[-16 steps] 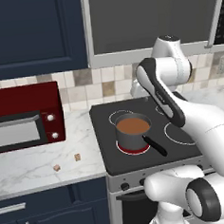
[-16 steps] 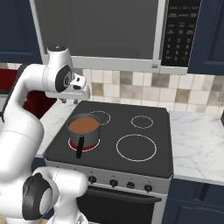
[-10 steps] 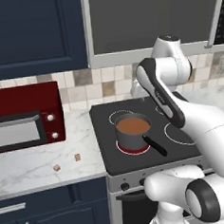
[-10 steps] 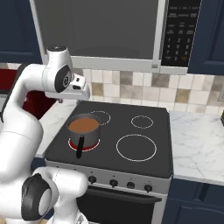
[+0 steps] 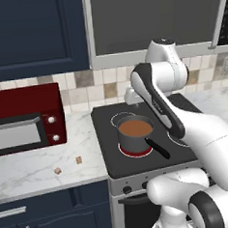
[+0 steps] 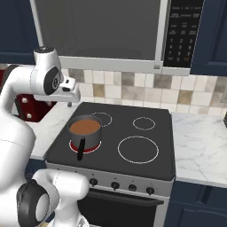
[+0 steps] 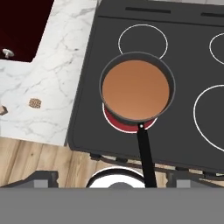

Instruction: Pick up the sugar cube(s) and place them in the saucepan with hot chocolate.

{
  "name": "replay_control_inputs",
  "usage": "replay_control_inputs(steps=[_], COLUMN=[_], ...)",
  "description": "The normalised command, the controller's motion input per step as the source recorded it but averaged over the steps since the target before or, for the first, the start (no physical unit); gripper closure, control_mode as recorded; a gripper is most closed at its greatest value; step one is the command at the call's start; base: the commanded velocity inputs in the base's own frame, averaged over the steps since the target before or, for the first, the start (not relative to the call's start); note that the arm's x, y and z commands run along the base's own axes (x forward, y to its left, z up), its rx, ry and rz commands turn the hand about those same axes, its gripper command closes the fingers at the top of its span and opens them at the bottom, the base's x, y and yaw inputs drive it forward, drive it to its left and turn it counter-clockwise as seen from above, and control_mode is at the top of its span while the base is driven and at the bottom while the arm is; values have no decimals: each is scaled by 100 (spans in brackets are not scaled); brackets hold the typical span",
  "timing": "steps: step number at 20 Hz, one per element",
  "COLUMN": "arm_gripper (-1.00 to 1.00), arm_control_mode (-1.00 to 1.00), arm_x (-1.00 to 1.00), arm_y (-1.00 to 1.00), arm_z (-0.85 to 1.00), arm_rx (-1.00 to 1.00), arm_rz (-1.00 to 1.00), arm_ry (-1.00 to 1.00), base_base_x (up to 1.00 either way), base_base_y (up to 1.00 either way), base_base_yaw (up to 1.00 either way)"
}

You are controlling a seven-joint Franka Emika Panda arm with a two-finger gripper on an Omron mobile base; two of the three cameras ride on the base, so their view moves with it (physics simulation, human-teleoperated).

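My hand (image 7: 112,181) is wide open and holds nothing. The grey saucepan (image 5: 135,133) of brown chocolate stands on the stove's (image 5: 109,155) red front-left burner (image 7: 127,124), black handle (image 5: 157,148) pointing to the front. Two tiny tan sugar cubes (image 5: 79,160) lie on the counter (image 5: 28,173).

The kitchen had dark navy cabinets (image 5: 32,35) above and below. A white marble counter (image 5: 28,166) ran on both sides of a black stove (image 6: 133,137) with ring burners. The wall behind carried a backsplash of beige and brown tiles (image 6: 128,91). A dark red toaster oven (image 5: 24,120) stood on the left. The floor (image 7: 39,162) was light wood.
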Motion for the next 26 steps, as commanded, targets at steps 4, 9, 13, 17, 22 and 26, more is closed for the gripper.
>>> replay_control_inputs(steps=[4,9,13,17,22,26], arm_gripper=[-100,-100,-100,-100,-100,-100], arm_control_mode=[-100,-100,-100,-100,-100,-100], arm_x=[-27,-30,-22,-16,-10,-23], arm_y=[19,51,57,79,65,56], arm_z=[0,0,0,0,-3,-16], arm_rx=[0,0,0,-1,-2,0], arm_rz=[7,10,15,24,17,16], arm_ry=[0,0,4,4,0,0], base_base_x=[0,0,0,0,0,0], base_base_y=[0,0,0,0,0,0], base_base_yaw=[0,0,0,0,0,0])
